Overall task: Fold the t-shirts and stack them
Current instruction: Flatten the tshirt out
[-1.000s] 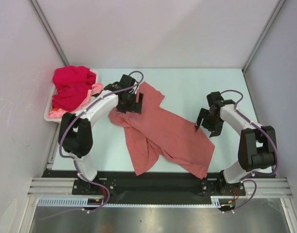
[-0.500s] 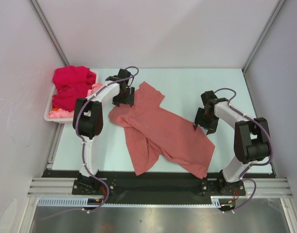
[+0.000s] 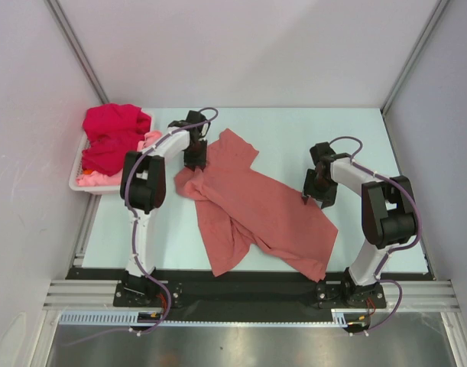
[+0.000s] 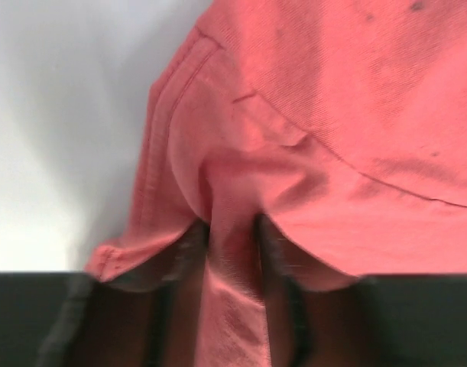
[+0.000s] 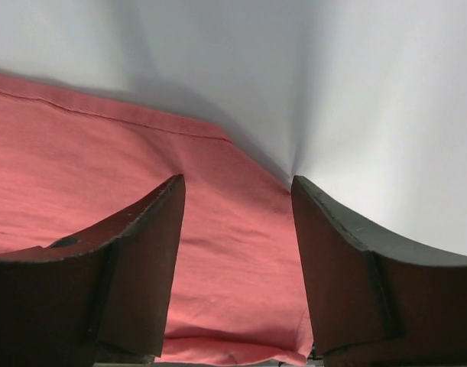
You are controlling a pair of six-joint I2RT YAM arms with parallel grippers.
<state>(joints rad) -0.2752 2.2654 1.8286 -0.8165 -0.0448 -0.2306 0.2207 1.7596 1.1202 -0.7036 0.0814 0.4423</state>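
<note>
**Item count**

T-shirts: three. One salmon-red t-shirt (image 3: 256, 206) spread mid-table; one crimson t-shirt (image 3: 111, 134) and one light pink t-shirt (image 3: 92, 180) at far left, in the basket.
Baskets: one white basket (image 3: 73, 183), far left.
Tables: one table (image 3: 332, 130).
Arms: two, left arm (image 3: 141, 183) and right arm (image 3: 386, 214).
Grippers: two, left gripper (image 3: 196, 159) and right gripper (image 3: 313, 197).

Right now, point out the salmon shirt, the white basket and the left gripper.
salmon-red t-shirt (image 3: 264, 210): top view, middle of its spread body.
white basket (image 3: 74, 179): top view, its left rim.
left gripper (image 4: 231, 237): left wrist view, between the fingertips pinching the cloth.
</note>
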